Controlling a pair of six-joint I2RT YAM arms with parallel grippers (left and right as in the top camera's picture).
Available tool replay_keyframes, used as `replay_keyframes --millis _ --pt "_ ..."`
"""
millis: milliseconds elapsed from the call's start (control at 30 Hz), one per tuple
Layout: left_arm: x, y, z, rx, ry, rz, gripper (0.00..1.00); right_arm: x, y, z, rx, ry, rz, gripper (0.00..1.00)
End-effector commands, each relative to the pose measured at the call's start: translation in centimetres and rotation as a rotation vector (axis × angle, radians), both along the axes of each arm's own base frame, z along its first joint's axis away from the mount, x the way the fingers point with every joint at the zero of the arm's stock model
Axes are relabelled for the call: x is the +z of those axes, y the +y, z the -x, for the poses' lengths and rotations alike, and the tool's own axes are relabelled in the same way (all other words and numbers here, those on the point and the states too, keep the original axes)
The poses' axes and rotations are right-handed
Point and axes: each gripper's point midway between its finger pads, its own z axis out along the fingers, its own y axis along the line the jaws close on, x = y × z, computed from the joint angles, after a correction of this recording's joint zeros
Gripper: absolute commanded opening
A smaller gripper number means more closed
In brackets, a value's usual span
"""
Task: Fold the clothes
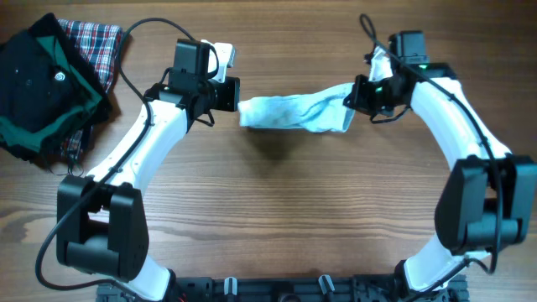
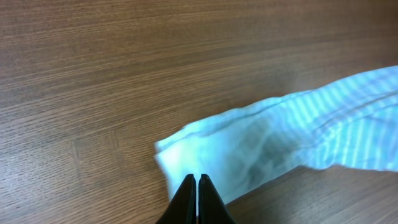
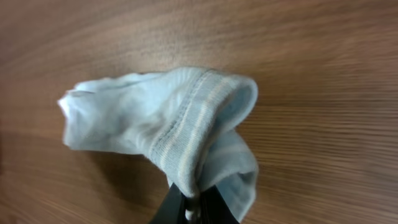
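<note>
Pale-blue garment (image 1: 294, 113) stretched sideways over the tabletop (image 1: 277, 218); left gripper (image 1: 238, 103) is empty and right gripper (image 1: 353, 97) pinches one end.

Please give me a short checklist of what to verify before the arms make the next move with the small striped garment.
1. Left claw shut on one end of the garment: not ok, it is shut but empty.
2. Right claw shut on the other end: ok.
3. Garment flat between them: not ok, the right end is bunched.
4. Table under the garment free for laying it down: ok.
5. Dark pile apart from the garment: ok.
6. Which part of the garment the right claw holds: cannot tell.
</note>
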Motion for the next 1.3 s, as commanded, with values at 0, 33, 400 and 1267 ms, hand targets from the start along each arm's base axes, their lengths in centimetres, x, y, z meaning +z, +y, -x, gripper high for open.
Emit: replay_keyframes --millis 0,33,400,1267 --pt "-0.6 -0.7 -0.5 0.056 0.043 0.057 0.04 2.8 -0.2 -0.4 0.023 -0.079 0.002 0.05" --pt "-1.1 -0.8 -0.5 0.079 0.068 0.073 0.04 2.8 -0.2 -0.3 0.022 -0.078 0.002 0.04" --pt "-4.2 -5.7 0.4 -0.059 0.237 0.367 0.04 2.8 -0.2 -0.3 0.019 -0.074 0.001 0.04" --pt "-7.7 -3.8 0.1 -0.026 0.344 0.452 0.04 2.8 -0.2 -0.5 0.013 -0.081 0.000 0.04"
